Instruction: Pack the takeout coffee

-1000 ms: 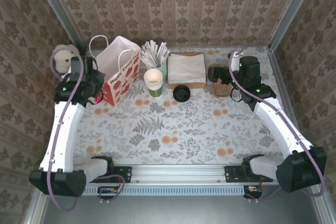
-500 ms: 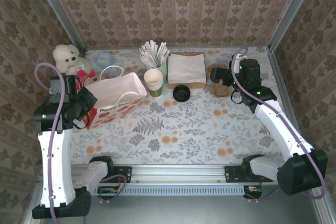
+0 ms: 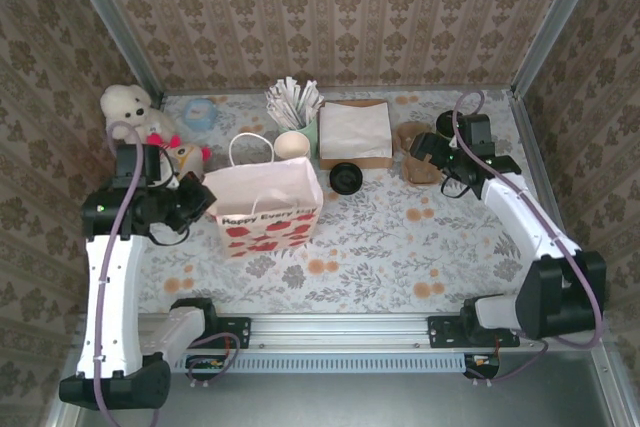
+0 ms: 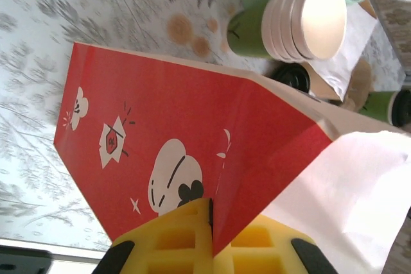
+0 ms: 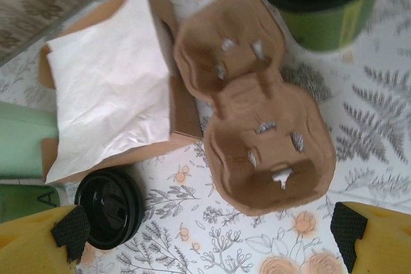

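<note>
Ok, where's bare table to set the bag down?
Bare table from the bag rightward to the right arm, in front of the lid. The back row is crowded: cups, napkin box, carrier.

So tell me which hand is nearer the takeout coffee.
Right. The right hand hangs open over the cup carrier, the takeout coffee just past it. The left hand is across the table, shut on the paper bag.
</note>
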Action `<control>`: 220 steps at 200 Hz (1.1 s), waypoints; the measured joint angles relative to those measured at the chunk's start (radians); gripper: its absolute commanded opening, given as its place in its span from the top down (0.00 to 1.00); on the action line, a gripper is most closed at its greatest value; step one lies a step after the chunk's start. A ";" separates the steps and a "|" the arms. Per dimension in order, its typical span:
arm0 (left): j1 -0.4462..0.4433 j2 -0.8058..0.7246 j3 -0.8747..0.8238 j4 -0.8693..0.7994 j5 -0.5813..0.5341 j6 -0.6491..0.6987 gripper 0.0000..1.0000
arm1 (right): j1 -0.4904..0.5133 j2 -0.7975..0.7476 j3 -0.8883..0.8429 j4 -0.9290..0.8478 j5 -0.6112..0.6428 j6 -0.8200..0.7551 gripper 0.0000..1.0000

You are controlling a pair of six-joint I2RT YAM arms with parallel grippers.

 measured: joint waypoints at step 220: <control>-0.045 0.102 -0.119 0.431 0.114 -0.081 0.00 | 0.077 0.401 0.075 -0.031 -0.112 0.022 0.00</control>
